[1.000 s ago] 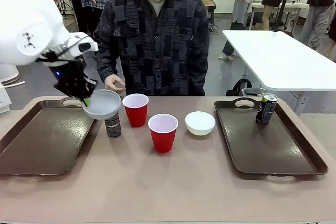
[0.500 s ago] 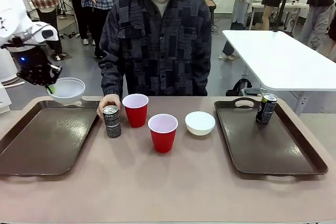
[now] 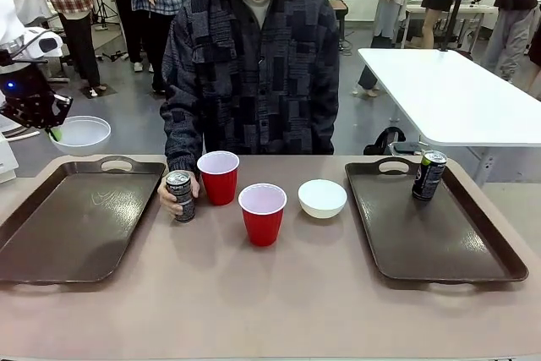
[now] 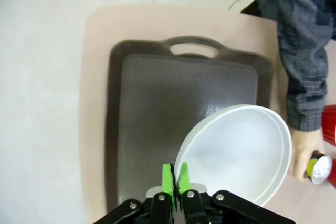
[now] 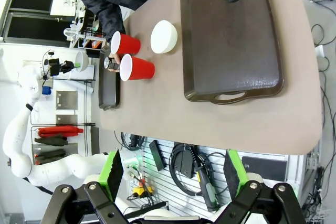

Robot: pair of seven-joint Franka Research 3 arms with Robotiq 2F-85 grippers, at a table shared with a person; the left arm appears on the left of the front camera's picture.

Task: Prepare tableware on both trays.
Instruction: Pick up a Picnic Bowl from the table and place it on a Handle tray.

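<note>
Left gripper (image 4: 175, 174) clamped on the rim of a shallow, round white bowl (image 4: 236, 150), held over the dark brown tray (image 4: 142, 119). Right gripper (image 5: 174, 170) spread wide, empty.

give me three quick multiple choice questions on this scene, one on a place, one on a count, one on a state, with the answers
1. Where does the can in the person's hand stand?
A on the table, just right of the left tray
B on that tray
C on the floor

2. How many red cups stand on the table?
A one
B two
C four

3. The left gripper is:
A open and empty
B shut on a can
C shut on a white bowl

Answers: 1 A, the can stands on bare table beside the tray's rim. 2 B, two stand mid-table. 3 C, its green pads pinch the bowl's rim.
</note>
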